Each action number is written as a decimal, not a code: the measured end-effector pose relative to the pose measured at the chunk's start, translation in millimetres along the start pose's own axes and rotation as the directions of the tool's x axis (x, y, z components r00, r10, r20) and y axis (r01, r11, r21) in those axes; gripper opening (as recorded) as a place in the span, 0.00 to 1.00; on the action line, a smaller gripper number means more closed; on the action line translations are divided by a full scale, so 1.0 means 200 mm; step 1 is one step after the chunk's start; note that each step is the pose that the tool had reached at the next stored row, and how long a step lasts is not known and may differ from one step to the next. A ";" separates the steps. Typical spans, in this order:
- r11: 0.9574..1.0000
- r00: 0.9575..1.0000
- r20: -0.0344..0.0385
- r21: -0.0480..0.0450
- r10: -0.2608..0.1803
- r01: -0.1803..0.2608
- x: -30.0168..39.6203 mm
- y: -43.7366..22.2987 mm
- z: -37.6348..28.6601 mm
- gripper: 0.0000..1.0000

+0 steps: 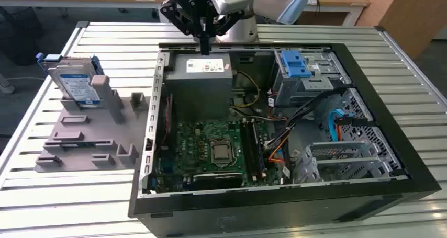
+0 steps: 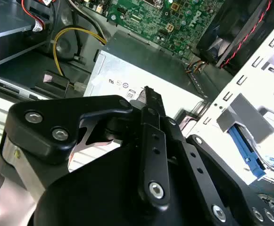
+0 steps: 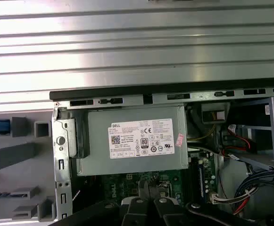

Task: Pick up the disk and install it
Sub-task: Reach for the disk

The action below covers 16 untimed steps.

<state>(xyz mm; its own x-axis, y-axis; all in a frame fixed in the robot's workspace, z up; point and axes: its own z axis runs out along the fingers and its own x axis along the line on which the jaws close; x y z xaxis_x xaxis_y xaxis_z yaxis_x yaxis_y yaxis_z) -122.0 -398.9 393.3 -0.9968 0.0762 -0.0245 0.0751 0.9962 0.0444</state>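
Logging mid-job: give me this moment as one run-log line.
gripper: shut, empty, above power supply | disk: upright in grey fixture, untouched | install: not done

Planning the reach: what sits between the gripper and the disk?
In the exterior view, between gripper and disk: the case wall and bare table slats.

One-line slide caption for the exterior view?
Black gripper hovers above grey metal box; silver blue-labelled disk stands in grey holder.
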 end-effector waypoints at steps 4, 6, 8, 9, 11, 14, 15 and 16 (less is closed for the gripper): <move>1.000 1.000 0.000 0.000 0.000 0.000 0.000 0.000 0.000 0.11; 1.000 1.000 0.000 0.000 0.000 0.000 0.001 0.000 0.000 0.11; 1.000 1.000 0.000 0.000 0.000 0.000 0.002 0.000 0.000 0.11; 1.000 1.000 0.000 0.000 0.000 0.000 0.003 0.000 0.000 0.11; 1.000 1.000 0.000 0.000 0.000 0.000 0.006 0.000 0.000 0.11; 1.000 1.000 0.000 0.000 0.000 0.000 0.011 -0.001 0.000 0.11; 1.000 1.000 0.000 0.000 0.000 0.000 0.013 -0.001 0.000 0.11; 1.000 1.000 0.000 0.000 0.000 0.000 0.015 -0.001 0.000 0.11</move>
<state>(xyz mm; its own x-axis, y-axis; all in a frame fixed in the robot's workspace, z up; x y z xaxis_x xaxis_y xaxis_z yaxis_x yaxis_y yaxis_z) -125.0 -398.9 393.3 -0.9968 0.0762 -0.0245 0.0751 0.9962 0.0444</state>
